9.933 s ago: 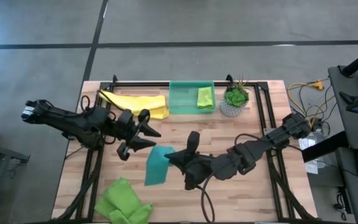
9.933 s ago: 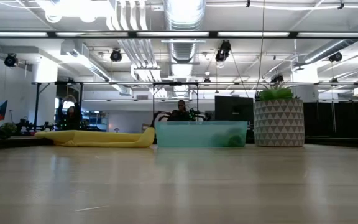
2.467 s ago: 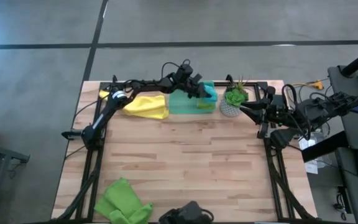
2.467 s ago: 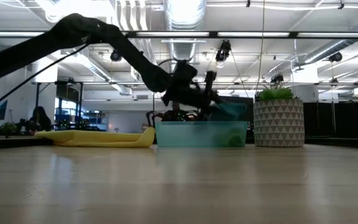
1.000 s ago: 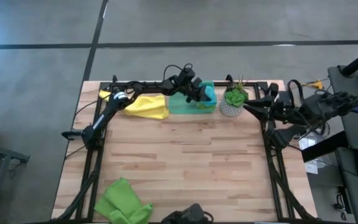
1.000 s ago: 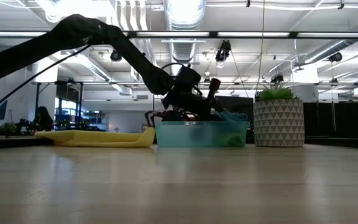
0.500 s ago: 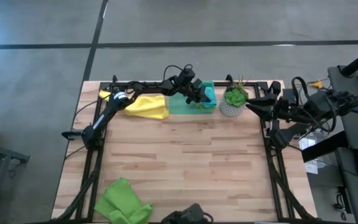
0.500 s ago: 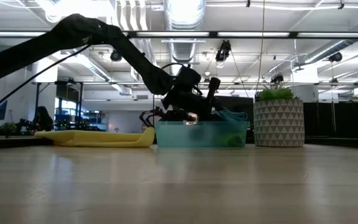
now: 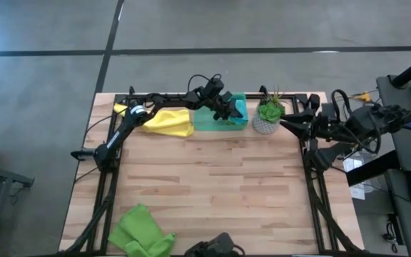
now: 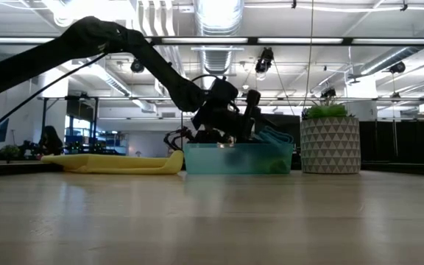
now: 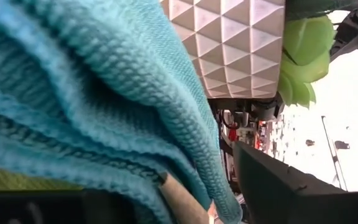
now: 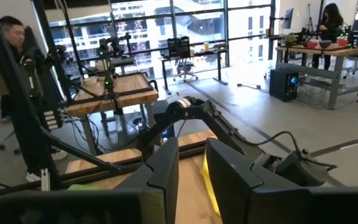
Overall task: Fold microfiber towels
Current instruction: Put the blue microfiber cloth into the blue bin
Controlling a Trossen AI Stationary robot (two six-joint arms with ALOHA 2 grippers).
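Teal towel (image 9: 240, 108) in green tray (image 9: 207, 121), left tool (image 9: 225, 108) above it

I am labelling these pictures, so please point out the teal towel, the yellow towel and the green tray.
teal towel (image 11: 92, 93): left wrist view, on its knitted fold.
yellow towel (image 9: 168, 121): high view, on the middle of the cloth.
green tray (image 10: 234, 158): low view, on its translucent front wall.

Two slim black jointed arms (image 9: 159, 98), looping black cables, blocky dark pincer fingers (image 12: 163, 171).
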